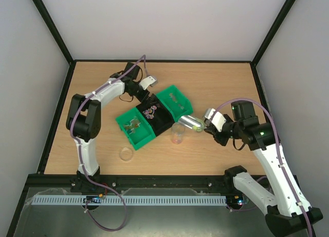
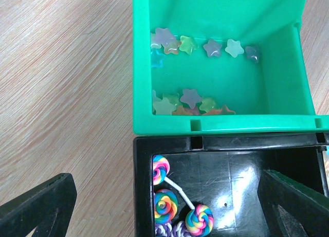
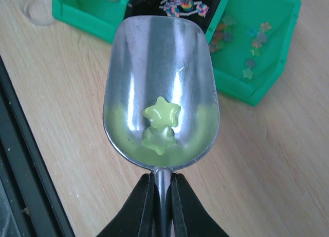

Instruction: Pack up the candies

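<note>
My right gripper [image 3: 162,184] is clamped on the scoop [image 3: 159,57] handle, and the two green star candies [image 3: 161,112], loose mid-frame, could slide out short of the cup [image 1: 178,133] if I tilt early.

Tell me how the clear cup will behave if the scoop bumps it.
The clear cup looks thin-walled and I see nothing in it, so it is probably light and would slide or tip easily. It stands upright and unheld on the smooth wooden table, so little would stop it. Once tipped, its round wall would likely let it roll.
</note>
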`<action>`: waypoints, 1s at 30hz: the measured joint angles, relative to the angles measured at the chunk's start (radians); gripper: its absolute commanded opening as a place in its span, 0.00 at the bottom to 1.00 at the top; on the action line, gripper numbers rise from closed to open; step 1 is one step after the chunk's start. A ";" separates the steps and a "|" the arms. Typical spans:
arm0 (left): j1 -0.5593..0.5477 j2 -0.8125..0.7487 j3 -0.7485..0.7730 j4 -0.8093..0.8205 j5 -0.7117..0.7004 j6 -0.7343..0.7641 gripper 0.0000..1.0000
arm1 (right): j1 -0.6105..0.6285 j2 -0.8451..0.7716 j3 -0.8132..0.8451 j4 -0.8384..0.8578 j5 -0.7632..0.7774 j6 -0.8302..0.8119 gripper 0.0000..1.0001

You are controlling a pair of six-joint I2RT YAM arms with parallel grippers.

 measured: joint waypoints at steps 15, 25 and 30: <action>0.000 -0.002 -0.007 0.010 0.006 -0.006 0.99 | 0.000 0.138 0.046 -0.111 0.045 -0.064 0.01; 0.002 -0.004 -0.023 0.024 0.005 -0.006 0.99 | 0.011 0.213 0.092 -0.150 0.063 -0.084 0.01; 0.006 -0.009 -0.036 0.026 0.005 -0.007 0.99 | 0.032 0.243 0.117 -0.171 0.080 -0.105 0.01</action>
